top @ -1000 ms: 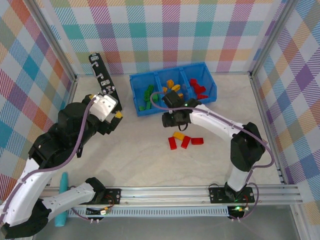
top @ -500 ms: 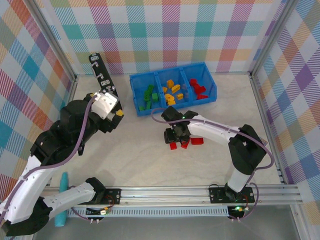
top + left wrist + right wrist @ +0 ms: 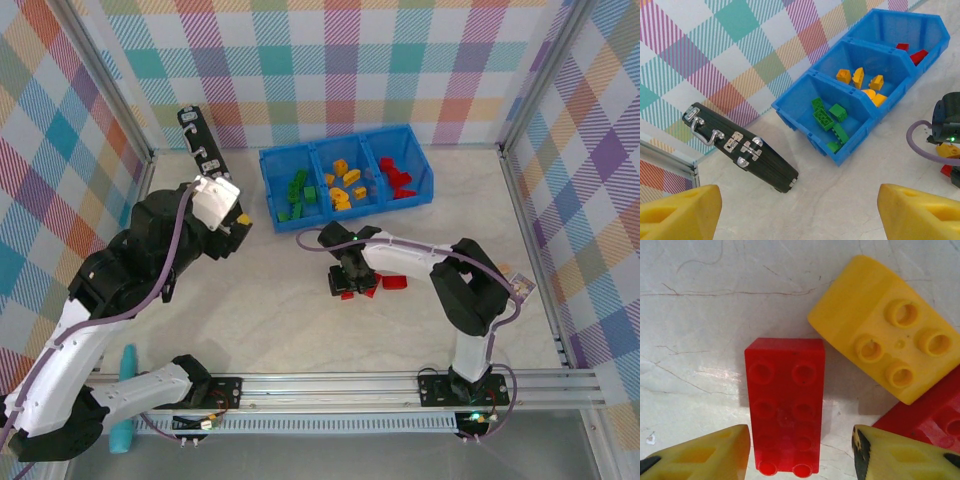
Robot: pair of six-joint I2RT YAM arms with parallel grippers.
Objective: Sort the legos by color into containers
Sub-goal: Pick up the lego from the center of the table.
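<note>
Plaid walls [image 3: 350, 70] ring your pale bench [image 3: 250, 300]. Your right tool [image 3: 800, 452] hangs low, fingers [image 3: 695, 452] apart astride a red lego [image 3: 785, 400], lined up to pinch its long sides; a yellow lego [image 3: 887, 355] lies just beside. Your left tool [image 3: 800, 210] hovers spread and empty, facing the blue bin [image 3: 855, 150].

Black case [image 3: 747, 155] (silver latches) by plaid wall [image 3: 400, 60]; teal stick [image 3: 125, 400] nr rail [image 3: 400, 385].

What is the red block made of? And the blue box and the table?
The red block looks like hard plastic: smooth, slightly shiny, with moulded round studs. The blue box looks plastic too: even colour, thin stiff walls. The table looks like marble or a marble print: pale, thin dark veins, glossy patches.
</note>
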